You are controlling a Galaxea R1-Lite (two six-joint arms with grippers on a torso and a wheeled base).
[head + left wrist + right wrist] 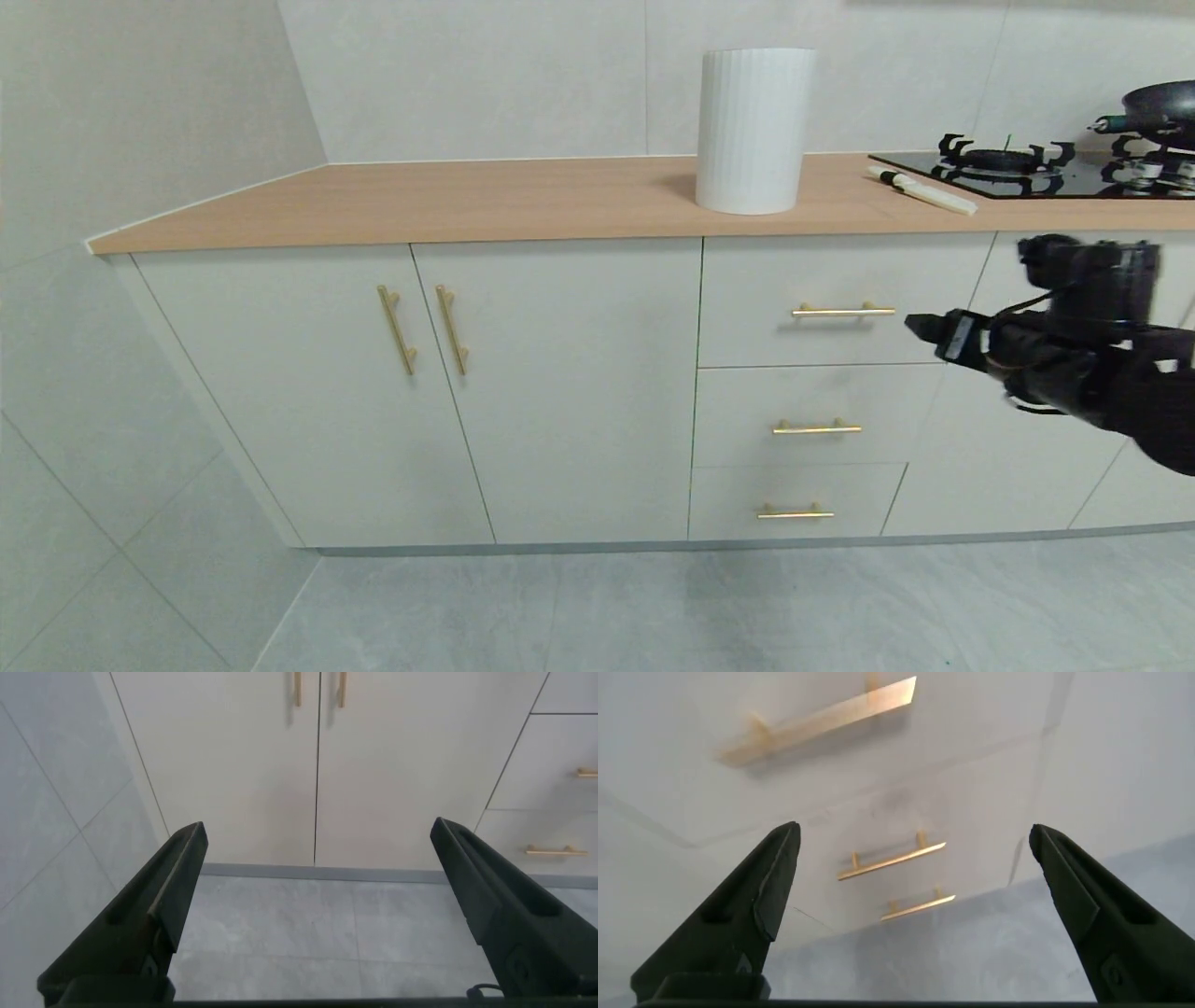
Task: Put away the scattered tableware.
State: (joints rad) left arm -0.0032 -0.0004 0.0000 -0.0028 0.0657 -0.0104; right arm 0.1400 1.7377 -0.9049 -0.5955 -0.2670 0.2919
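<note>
The left claw (316,831) hangs low in front of the white cupboard doors (420,373). Its two black fingers are spread wide and hold nothing. Up on the brown wooden counter (467,201) stands a tall white ribbed pot (754,131). To its right lies the long thin cream-white piece of tableware with a dark end (922,190). It lies flat near the counter's front edge, just beside the black gas hob (1027,173). What kind of piece it is cannot be told. Its long line is slanted: the dark end points back and left, and the pale end points to the front edge and right. It looks light, stiff and smooth, so it may slip or roll. The best place to pinch it is likely across the middle of the pale part. The right claw (924,329) is below the counter, near the gold handle of the top drawer (843,310), wide open and holding nothing.
</note>
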